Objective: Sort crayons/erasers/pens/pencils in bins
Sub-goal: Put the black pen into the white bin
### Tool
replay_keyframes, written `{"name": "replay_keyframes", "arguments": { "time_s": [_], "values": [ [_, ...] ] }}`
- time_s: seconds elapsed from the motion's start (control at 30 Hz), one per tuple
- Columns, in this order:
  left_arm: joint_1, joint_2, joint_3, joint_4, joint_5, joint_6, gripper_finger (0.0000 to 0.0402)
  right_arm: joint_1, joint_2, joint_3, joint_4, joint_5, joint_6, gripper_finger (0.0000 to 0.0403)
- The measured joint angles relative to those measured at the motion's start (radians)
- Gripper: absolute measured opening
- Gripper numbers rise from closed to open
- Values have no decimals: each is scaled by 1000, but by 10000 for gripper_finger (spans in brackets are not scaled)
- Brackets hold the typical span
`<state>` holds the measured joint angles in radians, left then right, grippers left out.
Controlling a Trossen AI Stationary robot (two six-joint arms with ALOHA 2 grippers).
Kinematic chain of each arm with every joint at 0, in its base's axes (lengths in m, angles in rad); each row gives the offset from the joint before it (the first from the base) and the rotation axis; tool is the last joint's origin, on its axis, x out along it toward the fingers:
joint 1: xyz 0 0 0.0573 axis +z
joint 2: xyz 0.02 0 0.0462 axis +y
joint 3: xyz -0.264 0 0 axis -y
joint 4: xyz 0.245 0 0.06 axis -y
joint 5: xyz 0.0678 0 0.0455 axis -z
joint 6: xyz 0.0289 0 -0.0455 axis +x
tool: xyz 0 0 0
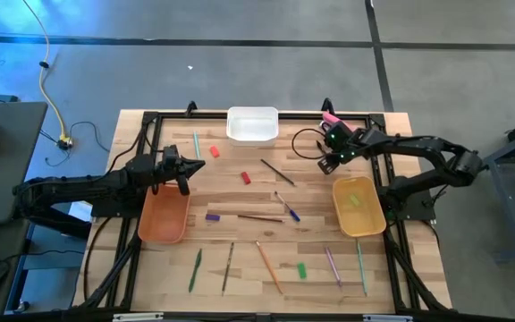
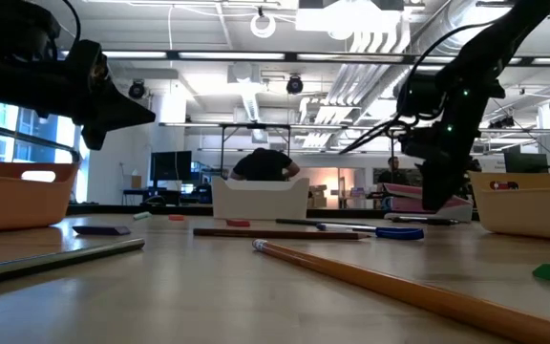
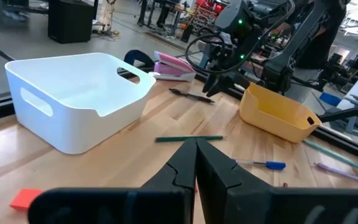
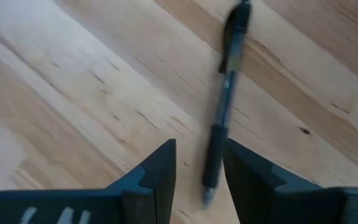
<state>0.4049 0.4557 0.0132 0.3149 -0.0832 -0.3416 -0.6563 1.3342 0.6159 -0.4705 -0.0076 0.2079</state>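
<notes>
A robotics lab or open workshop hall. The low view shows, across the upper frame, an exposed ceiling with ducts (image 2: 370, 72), pipes and strip lights, and at centre a person (image 2: 265, 164) seated among monitors. In the high view a butcher-block table (image 1: 240, 277) stands on grey concrete floor (image 1: 240, 72), with a yellow cable (image 1: 47, 85) at upper left.

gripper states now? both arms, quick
Left gripper: shut, empty, above the table just beyond the orange-brown bin.
Right gripper: open, straddling a black pen, not gripping.
</notes>
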Motion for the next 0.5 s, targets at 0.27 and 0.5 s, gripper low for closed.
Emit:
{"name": "replay_keyframes", "arguments": {
  "time_s": [0.27,0.5],
  "values": [
    [0,0,0,0,-1,0,0,-26,0,0,-37,72,19,124],
    [0,0,0,0,-1,1,0,-32,22,0,-26,48,19,124]
  ]
}}
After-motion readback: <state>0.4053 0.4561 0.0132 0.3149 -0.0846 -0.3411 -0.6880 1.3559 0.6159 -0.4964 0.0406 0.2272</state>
